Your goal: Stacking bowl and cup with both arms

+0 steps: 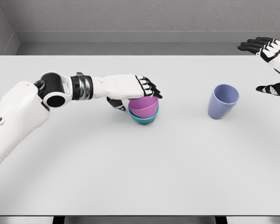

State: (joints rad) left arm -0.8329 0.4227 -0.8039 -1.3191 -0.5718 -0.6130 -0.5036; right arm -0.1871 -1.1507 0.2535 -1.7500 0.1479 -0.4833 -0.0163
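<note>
Grey worktop [130, 177], left hand [139, 88] clamped over the purple bowl [143, 105] nested in the teal bowl [143, 119], so lifting off carelessly could drag it toward the cup [222, 101] at 3 o'clock, right hand [270, 65] spread wide.

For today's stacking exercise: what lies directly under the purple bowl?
The purple bowl sits nested in a teal bowl, whose rim and lower side show. The teal bowl's inside is covered. The left hand rests over the purple bowl, hiding its opening.

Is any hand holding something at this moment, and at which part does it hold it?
The left hand grips the purple bowl at its rim, fingers over the top; the bowl sits nested in the teal bowl. The right hand is open, holding nothing.
</note>
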